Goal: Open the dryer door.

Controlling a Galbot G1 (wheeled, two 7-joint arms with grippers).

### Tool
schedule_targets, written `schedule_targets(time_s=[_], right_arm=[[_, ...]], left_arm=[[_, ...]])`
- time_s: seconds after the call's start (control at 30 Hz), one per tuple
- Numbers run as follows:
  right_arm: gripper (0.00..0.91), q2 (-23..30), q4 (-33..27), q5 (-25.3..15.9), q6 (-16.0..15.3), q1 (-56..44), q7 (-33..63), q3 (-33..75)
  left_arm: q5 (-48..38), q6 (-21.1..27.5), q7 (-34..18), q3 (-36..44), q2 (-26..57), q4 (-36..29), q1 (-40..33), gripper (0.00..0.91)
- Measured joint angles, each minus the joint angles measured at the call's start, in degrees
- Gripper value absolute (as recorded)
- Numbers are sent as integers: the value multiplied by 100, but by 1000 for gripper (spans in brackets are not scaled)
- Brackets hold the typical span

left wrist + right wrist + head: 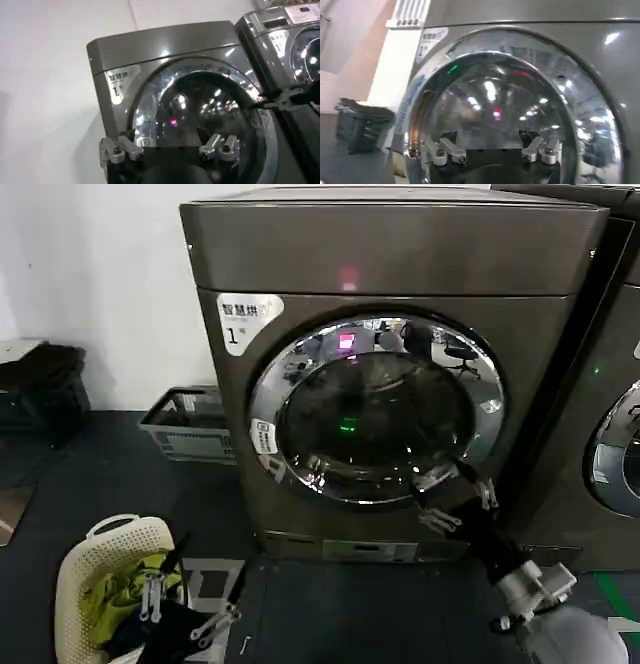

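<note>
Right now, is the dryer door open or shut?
Shut: the dryer door lies flush in the machine front, with the right claw at its lower rim.

— What's beneath me?
— A dark floor point(330, 614). My grey metal dryer point(390, 274) stands on it, a grey slatted plastic crate point(188, 424) beside it, a cream plastic laundry basket point(105, 564) nearer me.

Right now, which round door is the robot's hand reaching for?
The dryer door with the numbered sticker above it; the right gripper is at its lower rim, away from the other machine's door.
</note>
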Motion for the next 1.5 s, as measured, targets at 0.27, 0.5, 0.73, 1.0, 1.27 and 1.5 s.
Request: schedule_targets(time_s=[0.27, 0.5, 0.73, 1.0, 1.27, 1.5], right_arm=[[907, -229, -294, 130, 114, 521, -168, -469], [907, -306, -498, 202, 116, 1019, -185, -929], [907, -340, -675, 239, 93, 1475, -194, -1351], [907, -330, -799, 319, -12, 1875, -185, -1740], [907, -307, -956, 405, -70, 2215, -147, -2082], [907, -210, -1114, 440, -145, 2487, -32, -2403]], left_arm=[[27, -9, 5, -3, -34, 5, 1, 907], [73, -25, 9, 2, -71, 1, 28, 907], [78, -36, 10, -9, -81, -21, 45, 907], [101, -48, 10, -9, -107, -17, 32, 907], [108, -54, 18, -6, -109, 13, 20, 907], [108, -55, 22, -10, -108, 14, 18, 907]])
